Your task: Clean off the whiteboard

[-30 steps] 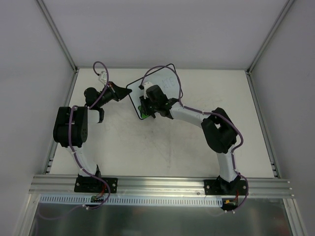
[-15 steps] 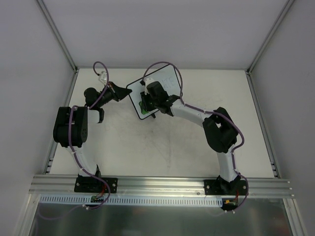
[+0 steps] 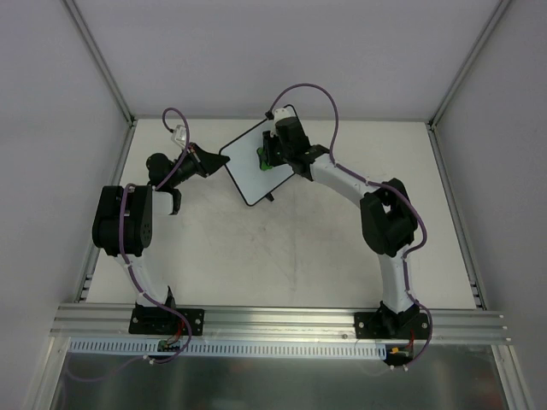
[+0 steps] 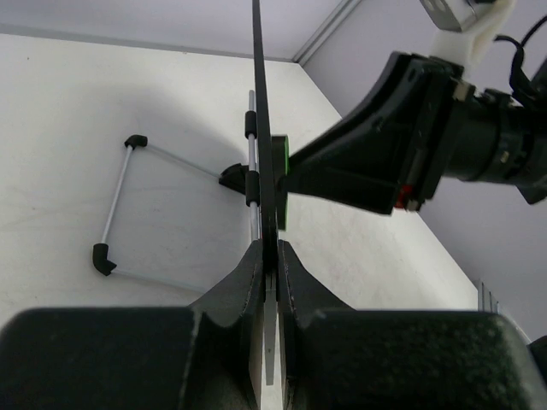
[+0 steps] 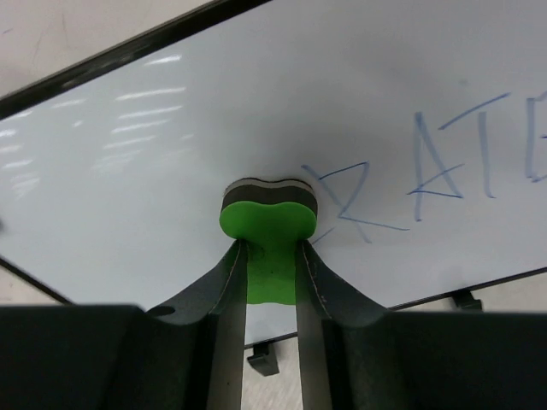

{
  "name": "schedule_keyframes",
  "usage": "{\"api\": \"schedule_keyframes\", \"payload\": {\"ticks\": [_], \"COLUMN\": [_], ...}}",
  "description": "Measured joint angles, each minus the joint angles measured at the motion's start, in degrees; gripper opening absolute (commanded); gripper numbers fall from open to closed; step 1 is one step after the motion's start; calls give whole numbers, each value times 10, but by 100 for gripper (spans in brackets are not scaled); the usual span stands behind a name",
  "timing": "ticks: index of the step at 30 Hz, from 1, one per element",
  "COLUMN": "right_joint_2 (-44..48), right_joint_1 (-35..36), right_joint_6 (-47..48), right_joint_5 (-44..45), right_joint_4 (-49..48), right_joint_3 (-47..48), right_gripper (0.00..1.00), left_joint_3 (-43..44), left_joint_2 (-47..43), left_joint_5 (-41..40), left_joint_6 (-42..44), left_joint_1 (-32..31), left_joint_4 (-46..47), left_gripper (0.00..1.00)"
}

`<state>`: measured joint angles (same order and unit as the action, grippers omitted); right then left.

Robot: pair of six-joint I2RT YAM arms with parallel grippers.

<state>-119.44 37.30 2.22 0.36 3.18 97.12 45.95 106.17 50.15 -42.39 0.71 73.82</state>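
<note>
The whiteboard (image 3: 250, 165) is propped up on the far middle part of the surface (image 3: 299, 256), between the two arms. The left tool (image 4: 270, 256) is closed on the board's left corner, and its two fingers (image 4: 243, 278) pinch the thin black frame from both sides. Behind the board, a wire stand (image 4: 120, 205) with black corners rests on the surface. The right tool (image 5: 272, 256) is closed around a green eraser (image 5: 269, 224), whose dark pad is pressed flat on the white face. Just to the right of the eraser there are blue letters (image 5: 427, 171), and the first one touches the pad.
</note>
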Motion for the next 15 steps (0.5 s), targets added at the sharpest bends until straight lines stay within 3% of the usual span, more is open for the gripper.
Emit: {"api": "schedule_keyframes", "payload": {"ticks": [8, 15], "right_joint_2": [-26, -26], "right_joint_1": [-45, -46], "right_joint_6": [10, 15], "right_joint_5": [0, -17], "right_joint_4": [-7, -45], "right_joint_3": [39, 19], "right_gripper": [0, 0], "left_joint_3": [-1, -2], "left_joint_2": [-1, -2], "left_joint_5": [3, 3], "left_joint_6": [0, 0], "left_joint_1": [0, 1], "left_joint_4": [0, -2], "left_gripper": [0, 0]}}
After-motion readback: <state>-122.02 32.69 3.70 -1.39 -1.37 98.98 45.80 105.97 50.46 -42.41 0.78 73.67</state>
